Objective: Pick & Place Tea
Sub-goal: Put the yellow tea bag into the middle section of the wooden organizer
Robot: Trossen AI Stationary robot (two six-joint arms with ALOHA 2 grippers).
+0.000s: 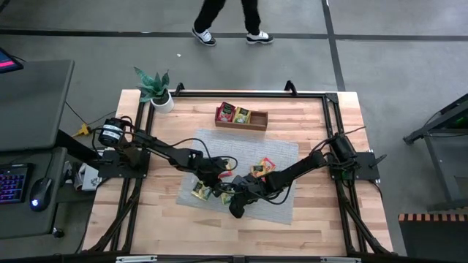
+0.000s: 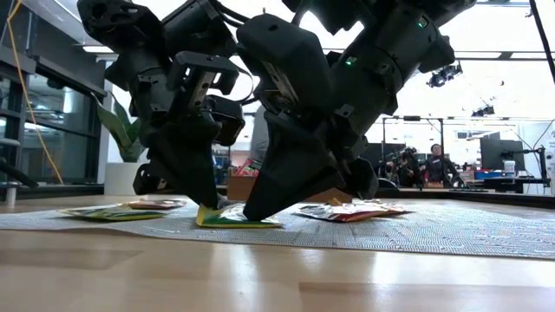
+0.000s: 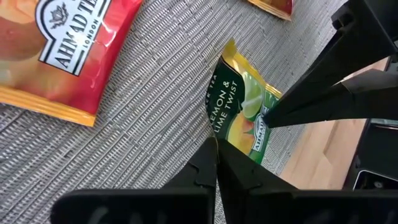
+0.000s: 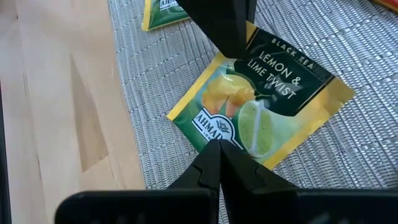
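Note:
A yellow-green "Lemon & Lime Twist" tea sachet (image 4: pixel 267 106) lies on the grey woven mat (image 1: pixel 281 150), near the mat's near left part. My left gripper (image 3: pixel 216 149) is shut at one yellow edge of this sachet. My right gripper (image 4: pixel 219 148) is shut too, its tips set on the sachet's opposite, labelled end. In the low view both grippers (image 2: pixel 208 201) (image 2: pixel 260 208) slant down onto the sachet (image 2: pixel 238 220). More sachets lie flat on the mat: a red one (image 3: pixel 62 43), orange ones (image 1: pixel 261 168) and a yellow one (image 1: pixel 199 191). My left gripper pinches the sachet's yellow side edge (image 3: pixel 219 134) between its two fingertips, slanting down from the table's left. That edge curls up a little off the mat; the rest lies flat. My right gripper presses its shut fingertips down on the sachet's face beside the brand label (image 4: pixel 214 127), slanting down from the table's right. The sachet lies on the mat under them.
A brown wooden tray (image 1: pixel 257 120) holding a few sachets stands at the table's far middle. A potted plant (image 1: pixel 157 91) stands at the far left corner. A person's legs (image 1: pixel 227 22) show beyond the far edge. Bare wood (image 4: pixel 56 93) borders the mat on the near side.

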